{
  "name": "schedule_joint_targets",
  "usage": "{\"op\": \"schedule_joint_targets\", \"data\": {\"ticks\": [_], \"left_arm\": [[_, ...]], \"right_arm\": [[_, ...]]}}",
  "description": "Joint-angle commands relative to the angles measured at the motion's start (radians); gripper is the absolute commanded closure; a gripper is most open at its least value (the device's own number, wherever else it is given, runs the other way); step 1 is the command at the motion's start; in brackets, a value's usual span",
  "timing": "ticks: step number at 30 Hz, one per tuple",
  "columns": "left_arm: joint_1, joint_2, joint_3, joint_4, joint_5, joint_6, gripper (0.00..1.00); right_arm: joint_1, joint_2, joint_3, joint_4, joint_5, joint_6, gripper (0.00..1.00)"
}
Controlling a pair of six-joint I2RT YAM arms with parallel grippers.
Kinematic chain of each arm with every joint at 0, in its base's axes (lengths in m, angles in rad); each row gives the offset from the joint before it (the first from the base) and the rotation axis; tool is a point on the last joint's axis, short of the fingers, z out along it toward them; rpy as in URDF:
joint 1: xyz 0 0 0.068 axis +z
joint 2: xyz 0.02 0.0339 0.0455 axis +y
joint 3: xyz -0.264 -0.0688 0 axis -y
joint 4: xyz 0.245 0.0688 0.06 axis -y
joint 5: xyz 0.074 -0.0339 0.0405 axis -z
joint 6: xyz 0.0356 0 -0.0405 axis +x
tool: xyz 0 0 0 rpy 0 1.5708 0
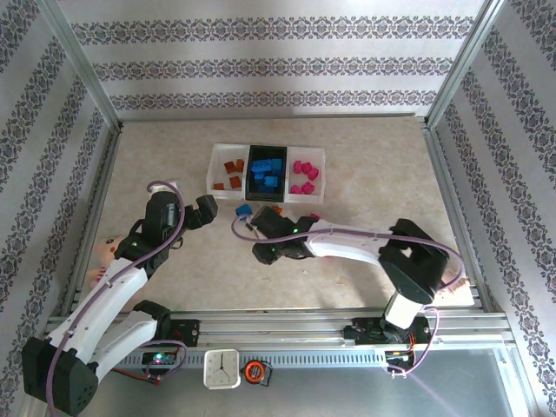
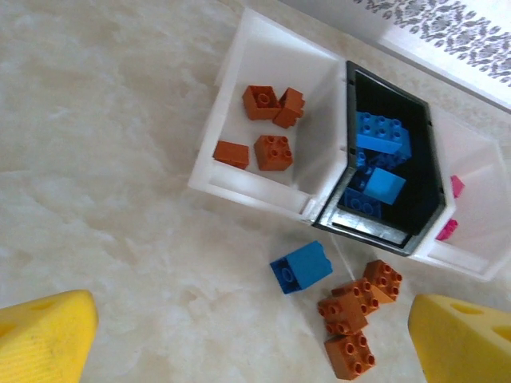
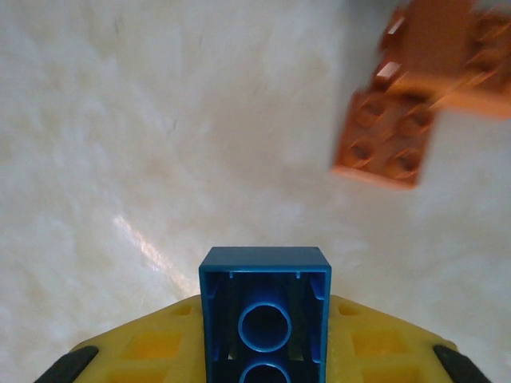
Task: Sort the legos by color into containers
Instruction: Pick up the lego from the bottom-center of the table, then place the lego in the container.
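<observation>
My right gripper (image 3: 263,339) is shut on a blue lego (image 3: 264,307), its hollow underside facing the camera, the yellow fingers (image 3: 383,343) against its sides. From above, the right gripper (image 1: 254,218) sits just in front of the black container (image 1: 267,149), the blue lego (image 1: 244,210) at its tip. A few orange legos (image 3: 399,120) lie ahead on the table. My left gripper (image 1: 206,209) hangs open and empty to the left. In the left wrist view, the left gripper (image 2: 255,341) looks at a blue lego (image 2: 301,266) and several orange legos (image 2: 351,319).
The left white container (image 2: 231,96) holds orange legos, the black container (image 2: 375,231) blue ones, and the right white container (image 1: 320,165) pink ones. A pink doll (image 1: 107,252) lies by the left arm. A clock (image 1: 221,369) stands on the front rail.
</observation>
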Motion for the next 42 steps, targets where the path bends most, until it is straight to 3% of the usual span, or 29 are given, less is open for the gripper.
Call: {"op": "schedule_joint_targets", "data": {"ticks": [1,6,15,29,34,42], "left_arm": [[0.004,-0.019,-0.022,0.077,0.061,-0.003,0.0],[0.004,0.003,-0.035,0.107,0.095,-0.017,0.0],[0.005,0.029,-0.061,0.143,0.164,-0.032,0.0],[0.005,0.096,-0.079,0.158,0.257,-0.039,0.0],[0.004,0.11,-0.078,0.157,0.271,-0.034,0.0],[0.005,0.146,-0.057,0.157,0.285,-0.016,0.0]], "right_arm": [[-0.049,-0.069,0.042,0.008,-0.009,-0.035,0.79],[-0.162,-0.028,0.205,-0.011,0.032,-0.053,0.79],[-0.295,0.287,0.578,-0.094,0.115,-0.021,0.77],[-0.355,0.588,1.006,-0.297,0.305,0.021,0.71],[-0.363,0.645,1.089,-0.346,0.34,0.036,0.63],[-0.377,0.658,1.159,-0.336,0.307,0.024,0.36]]}}
